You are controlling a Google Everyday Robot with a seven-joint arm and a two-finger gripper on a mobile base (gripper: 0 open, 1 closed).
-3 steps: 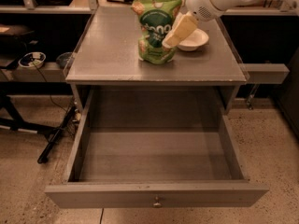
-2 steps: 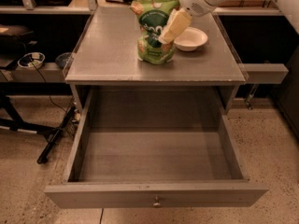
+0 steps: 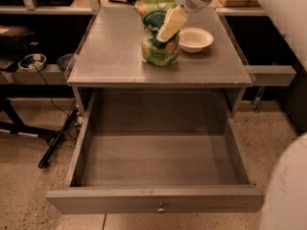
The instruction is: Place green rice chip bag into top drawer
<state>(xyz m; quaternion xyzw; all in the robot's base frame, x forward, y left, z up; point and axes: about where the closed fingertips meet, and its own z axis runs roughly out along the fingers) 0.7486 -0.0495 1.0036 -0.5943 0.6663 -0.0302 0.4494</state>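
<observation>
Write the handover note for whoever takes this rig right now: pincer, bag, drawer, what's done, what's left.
Pincer: against the front of the green rice chip bag, arm reaching in from the upper right; open, not gripping it.
Bag: upright on the tabletop, next to the white bowl.
Top drawer: pulled open below the tabletop, nothing inside.
Done: drawer open, pincer at the bag.
Left: secure the bag, lift it, bring it forward over the drawer, lower it in, release.
</observation>
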